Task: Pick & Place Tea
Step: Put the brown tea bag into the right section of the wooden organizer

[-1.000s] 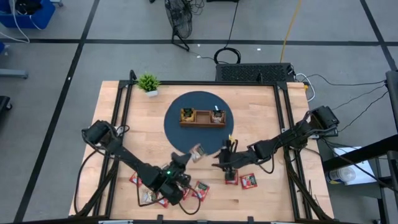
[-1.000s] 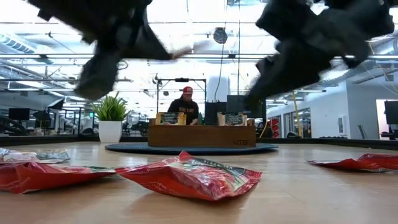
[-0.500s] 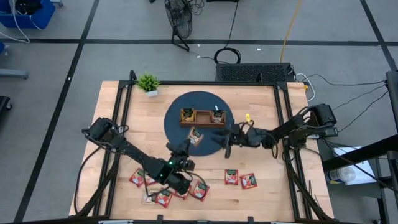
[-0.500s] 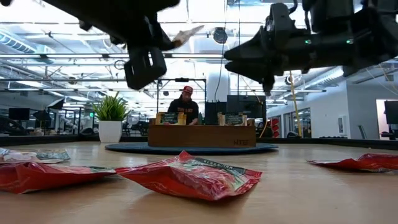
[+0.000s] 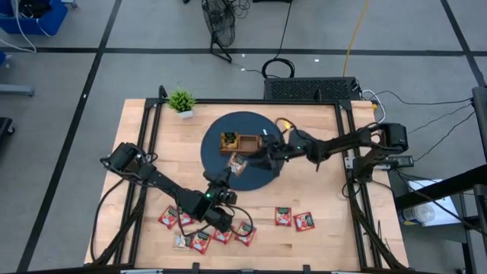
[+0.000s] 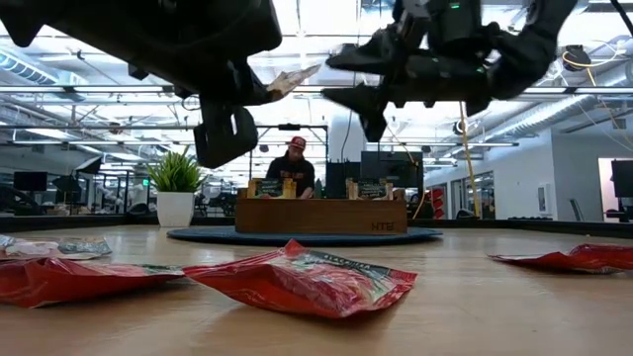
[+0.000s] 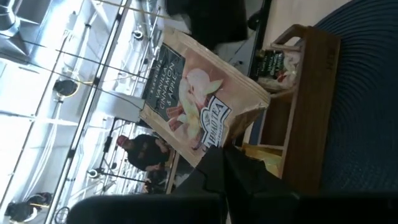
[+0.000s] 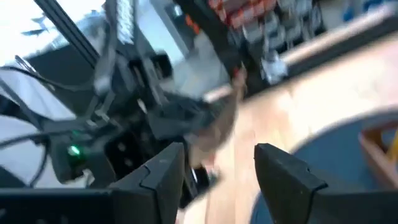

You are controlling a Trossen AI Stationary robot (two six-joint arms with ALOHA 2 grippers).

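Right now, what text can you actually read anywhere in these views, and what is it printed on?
"VANILLA CINNAMON & APPLE": on the beige square tea sachet held in the left gripper jaws.
Emblem lettering on that same sachet: too small to read.
Dark labels on sachets standing in the brown wooden tray: too small to read.
Mark on the tray's front: blurred.
Print on the red flat sachets on the table: unreadable.

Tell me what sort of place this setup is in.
Most likely a robotics lab or open workshop. The wooden table sits on a bare grey floor with loose cables running to equipment. The low view shows exposed ceiling beams, a person seated behind monitors, and more workstations beyond.
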